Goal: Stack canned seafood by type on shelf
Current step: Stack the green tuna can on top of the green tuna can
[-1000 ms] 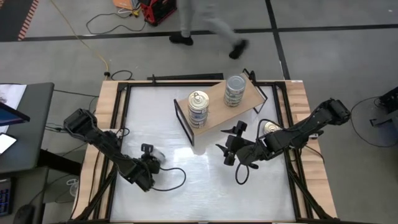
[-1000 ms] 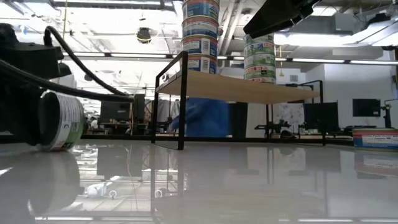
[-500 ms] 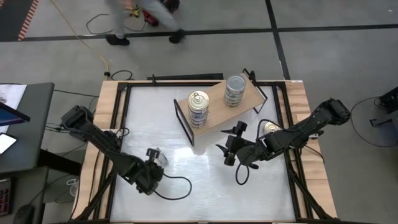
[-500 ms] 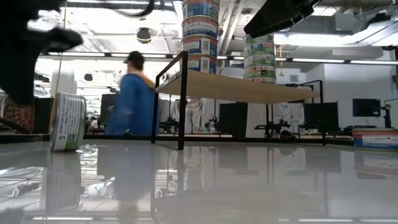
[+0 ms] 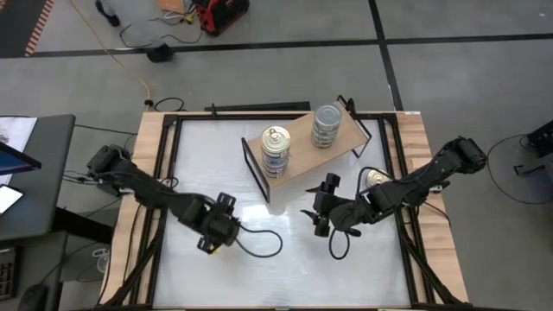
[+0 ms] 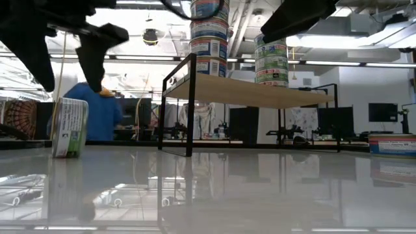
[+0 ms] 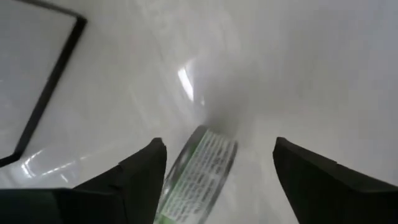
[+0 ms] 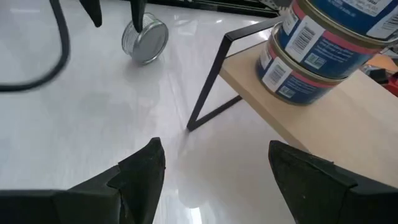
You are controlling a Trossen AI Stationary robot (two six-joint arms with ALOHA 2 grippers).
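Observation:
One tin [image 6: 69, 127] of the canned seafood stands on its rim on the white table, its grey end [image 8: 146, 40] showing in the right wrist view. My left gripper [image 6: 70, 81] hangs open above it, a finger on each side, clear of the tin [image 7: 199, 171]. The shelf [image 5: 298, 136] carries two stacks of tins, one blue-labelled [image 5: 275, 151] and one green-labelled [image 5: 327, 125]. My right gripper [image 5: 315, 212] waits open near the shelf's front leg, with nothing between its fingers [image 8: 143, 171]. A gold-topped tin [image 5: 373, 177] lies flat by the right arm.
The shelf's thin black leg [image 8: 208, 81] stands just ahead of my right gripper. A black cable [image 5: 259, 246] loops in the air beside my left gripper. Bare white tabletop [image 5: 285, 268] lies toward the near edge. A person stands in the room beyond the table.
My left gripper has opened and risen, shifting a little toward the table's right edge. The tin stays on its rim. A person has walked past beyond the far edge.

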